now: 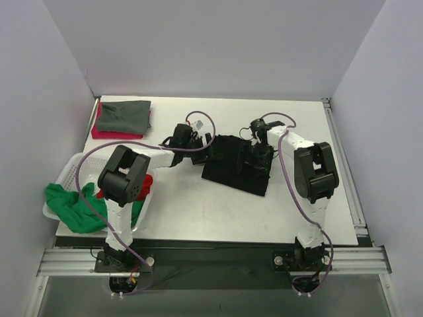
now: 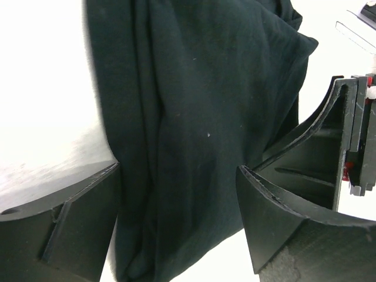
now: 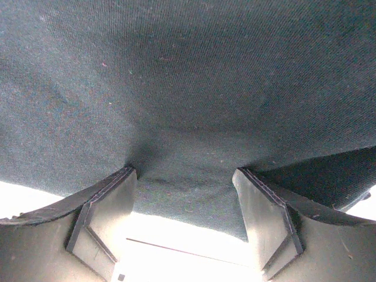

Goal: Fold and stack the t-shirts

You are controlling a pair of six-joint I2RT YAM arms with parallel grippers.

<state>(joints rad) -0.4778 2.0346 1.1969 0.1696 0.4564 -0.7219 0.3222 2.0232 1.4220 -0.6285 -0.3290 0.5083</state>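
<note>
Even, diffuse light falls from above in the top view: the white desk (image 1: pixel 198 211) is bright without glare, the arms cast only faint, soft shadows, and the black t-shirt (image 1: pixel 228 165) is so dark that its folds barely read. In the left wrist view the desk burns out to plain white, the shirt's left edge is smeared, and the left pincer (image 2: pixel 177 171) shows as soft, near-black shapes. In the right wrist view the cloth is dim and grainy with its weave visible, and the right pincer (image 3: pixel 185 173) frames a blown-out strip of desk.
</note>
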